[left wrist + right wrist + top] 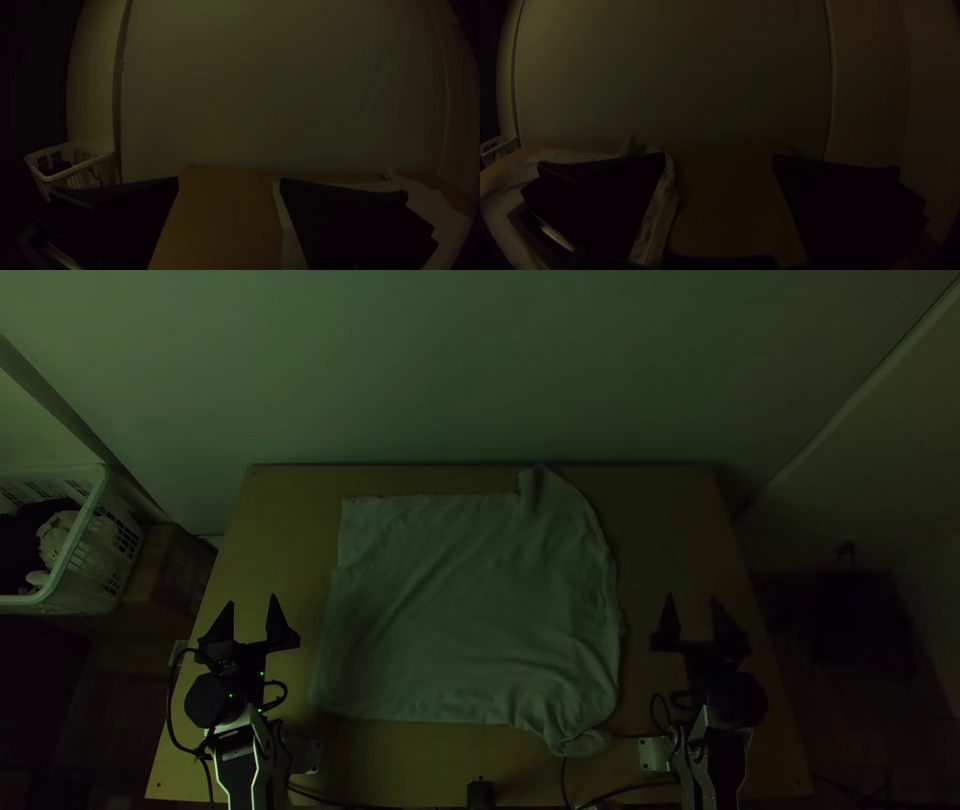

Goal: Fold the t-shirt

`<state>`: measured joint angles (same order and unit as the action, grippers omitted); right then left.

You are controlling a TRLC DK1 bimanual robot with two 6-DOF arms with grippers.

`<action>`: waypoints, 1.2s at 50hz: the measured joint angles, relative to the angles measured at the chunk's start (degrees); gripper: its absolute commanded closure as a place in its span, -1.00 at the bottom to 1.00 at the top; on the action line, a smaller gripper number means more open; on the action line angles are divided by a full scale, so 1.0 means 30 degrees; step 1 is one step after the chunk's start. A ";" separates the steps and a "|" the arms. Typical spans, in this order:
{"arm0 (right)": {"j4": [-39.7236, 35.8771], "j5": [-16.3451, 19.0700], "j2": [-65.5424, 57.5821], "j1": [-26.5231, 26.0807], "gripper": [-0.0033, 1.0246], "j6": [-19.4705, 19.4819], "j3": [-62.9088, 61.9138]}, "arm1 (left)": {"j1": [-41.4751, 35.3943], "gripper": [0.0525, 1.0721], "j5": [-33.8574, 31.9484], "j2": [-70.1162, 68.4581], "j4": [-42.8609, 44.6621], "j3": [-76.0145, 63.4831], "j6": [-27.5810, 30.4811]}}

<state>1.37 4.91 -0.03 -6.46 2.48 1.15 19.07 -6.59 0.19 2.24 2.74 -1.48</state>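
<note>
The t-shirt (pixel 470 610) is plain pale, the table (pixel 285 540) brown, the basket (pixel 105 565) white, the 4 fingers (pixel 278 624) black.

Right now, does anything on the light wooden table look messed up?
The pale cloth t-shirt lies spread, but its right-hand side in the top view is rumpled, unlike the flatter left. One bit pokes toward the far edge of the table, and the near corner there is bunched. Nothing looks spilled.

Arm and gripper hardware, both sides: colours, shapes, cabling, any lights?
Left gripper and right gripper: matching, black, with two wide fingers tapering to points from above. Behind each sits a rounded black housing. Links look whitish-silver and black. Thin black cables loop beside both. Small green lights dot the left one.
</note>
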 measured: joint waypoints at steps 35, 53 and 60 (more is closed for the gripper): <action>0.0000 0.0000 0.0000 0.0036 -0.91 0.0007 0.0000 | -0.0474 -0.92 0.0707 0.0000 -0.0146 0.0000 -0.0211; 0.0066 -0.0350 0.0000 0.0299 -0.91 0.1180 0.0029 | -0.1734 -0.92 0.1151 0.0000 -0.0262 0.0007 -0.0998; 0.0495 -0.0357 0.0000 -0.0321 -0.91 0.1530 0.0597 | -0.1435 -0.92 0.1304 0.0000 -0.0896 0.0248 -0.1013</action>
<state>2.85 3.84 -0.03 -7.42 7.07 2.94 14.76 -2.68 0.19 -0.45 3.49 -4.51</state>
